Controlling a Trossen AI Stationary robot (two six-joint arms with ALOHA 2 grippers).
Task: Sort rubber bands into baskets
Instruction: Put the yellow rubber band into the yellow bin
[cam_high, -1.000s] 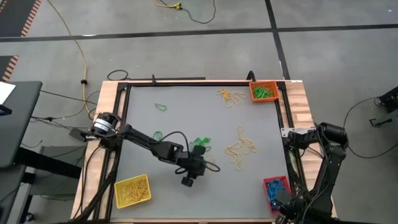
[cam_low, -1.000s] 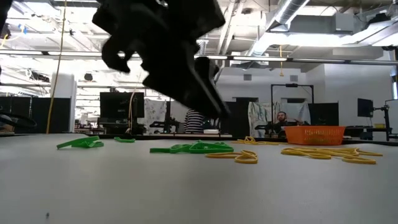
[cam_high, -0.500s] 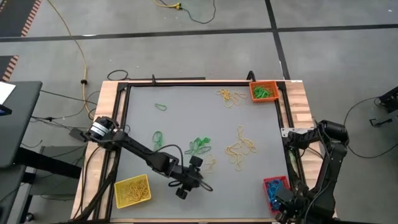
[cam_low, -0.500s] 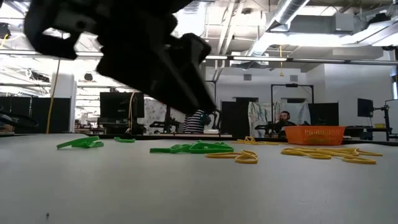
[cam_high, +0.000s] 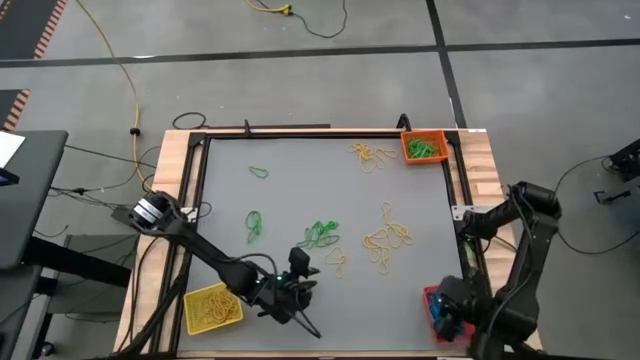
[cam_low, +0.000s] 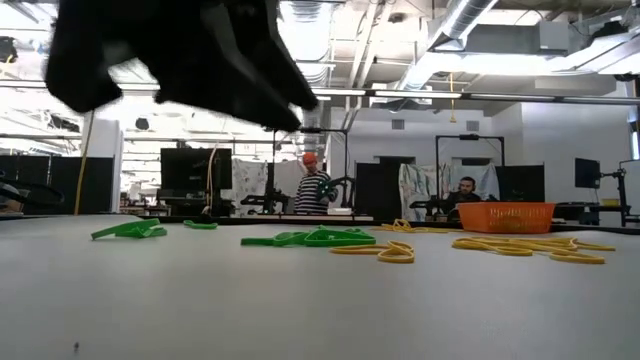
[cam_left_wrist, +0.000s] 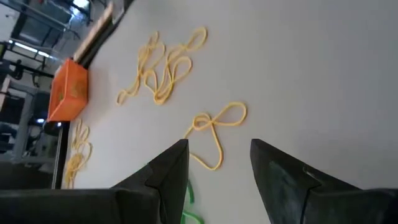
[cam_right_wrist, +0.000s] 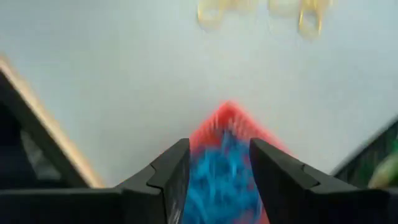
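High view says I'm maybe two thirds through the sort. Near edge first: yellow basket (cam_high: 212, 308) at near left is full of yellow bands, red basket (cam_high: 441, 309) at near right holds a pile of blue ones, and I see no loose blue on the table (cam_high: 300, 190).

Left to do, working outward: a single yellow band (cam_high: 337, 262) just right of my left gripper (cam_high: 297, 296), a yellow tangle (cam_high: 388, 238) right of centre, a green cluster (cam_high: 320, 235) at centre, a green loop (cam_high: 254, 224) left of it, a small green band (cam_high: 259, 171) at far left, and more yellow bands (cam_high: 370, 154) just beside the orange basket (cam_high: 424, 146) at far right, which already has green in it.

Pose: left arm reaches in from the left edge, gripper low and near, between the yellow basket and the single yellow band. Left wrist view shows the fingers (cam_left_wrist: 163, 177) spread with nothing between them, pointed toward that band.

Right gripper (cam_high: 447, 305) hangs right over the red basket; right wrist view shows its fingers (cam_right_wrist: 166, 176) apart and empty, blue bands (cam_right_wrist: 225, 180) straight below.
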